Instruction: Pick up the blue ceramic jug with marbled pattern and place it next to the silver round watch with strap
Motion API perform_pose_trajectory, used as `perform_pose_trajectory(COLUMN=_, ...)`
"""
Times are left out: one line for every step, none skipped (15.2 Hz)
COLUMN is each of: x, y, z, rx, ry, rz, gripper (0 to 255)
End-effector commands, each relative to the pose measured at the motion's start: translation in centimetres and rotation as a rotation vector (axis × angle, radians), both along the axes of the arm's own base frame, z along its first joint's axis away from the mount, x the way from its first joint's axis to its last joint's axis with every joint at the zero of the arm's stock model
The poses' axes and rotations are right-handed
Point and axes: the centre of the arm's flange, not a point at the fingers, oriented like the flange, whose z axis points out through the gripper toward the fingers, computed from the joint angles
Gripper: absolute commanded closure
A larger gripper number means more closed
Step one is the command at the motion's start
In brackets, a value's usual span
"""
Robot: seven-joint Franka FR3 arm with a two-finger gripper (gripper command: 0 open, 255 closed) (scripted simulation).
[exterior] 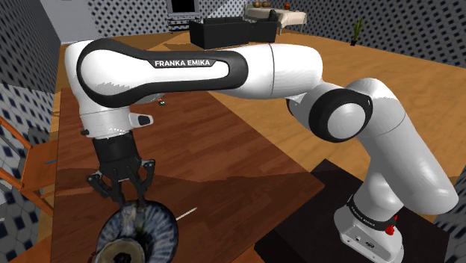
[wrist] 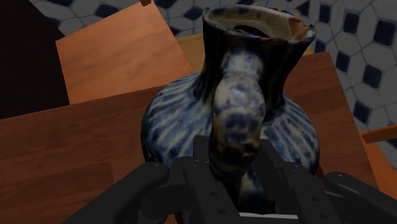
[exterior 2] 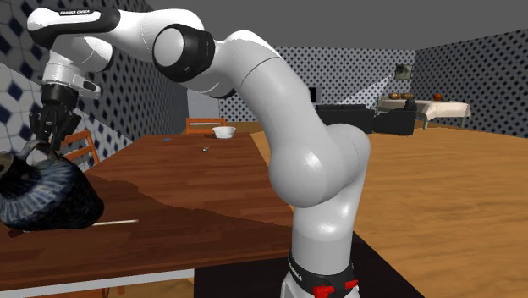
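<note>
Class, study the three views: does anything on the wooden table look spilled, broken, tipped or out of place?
Nothing looks spilled or broken. The blue marbled jug lies on its side near the table's edge, the gripper at its handle. The only stray item is a thin pale stick lying beside the jug.

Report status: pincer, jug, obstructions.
Black pincer shut on jug handle. Jug on its side at table end. One thin stick beside jug, apart from pincer.

the jug [wrist: 254, 108] is marbled blue and cream, the gripper [exterior: 128, 196] black.
</note>
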Motion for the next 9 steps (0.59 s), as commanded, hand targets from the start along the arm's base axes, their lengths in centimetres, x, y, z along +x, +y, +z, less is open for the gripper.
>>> perform_pose_trajectory(x=-0.1, y=-0.1, z=-0.8, rx=0.006, ry=-0.003, rz=-0.001, gripper=255)
perform_pose_trajectory(x=-0.1, y=-0.1, z=-1.3, rx=0.006, ry=-0.003, rz=-0.001, gripper=255)
perform_pose_trajectory(x=-0.1, y=-0.1, z=-1.8, rx=0.006, ry=-0.003, rz=-0.001, gripper=255)
perform_pose_trajectory(x=-0.1, y=-0.1, z=-2.4, rx=0.006, ry=-0.003, rz=-0.001, gripper=255)
perform_pose_trajectory(x=-0.1, y=-0.1, z=-2.9, rx=0.006, ry=-0.003, rz=-0.001, gripper=255)
perform_pose_trajectory(x=-0.1, y=-0.1, z=-3.4, rx=0.006, ry=-0.003, rz=-0.001, gripper=255)
perform_pose_trajectory(x=-0.1, y=-0.1, z=-3.9, rx=0.006, ry=-0.003, rz=-0.001, gripper=255)
perform_pose_trajectory(x=-0.1, y=-0.1, z=-4.5, rx=0.006, ry=-0.003, rz=-0.001, gripper=255)
perform_pose_trajectory(x=-0.1, y=-0.1, z=-4.7, rx=0.006, ry=-0.003, rz=-0.001, gripper=255)
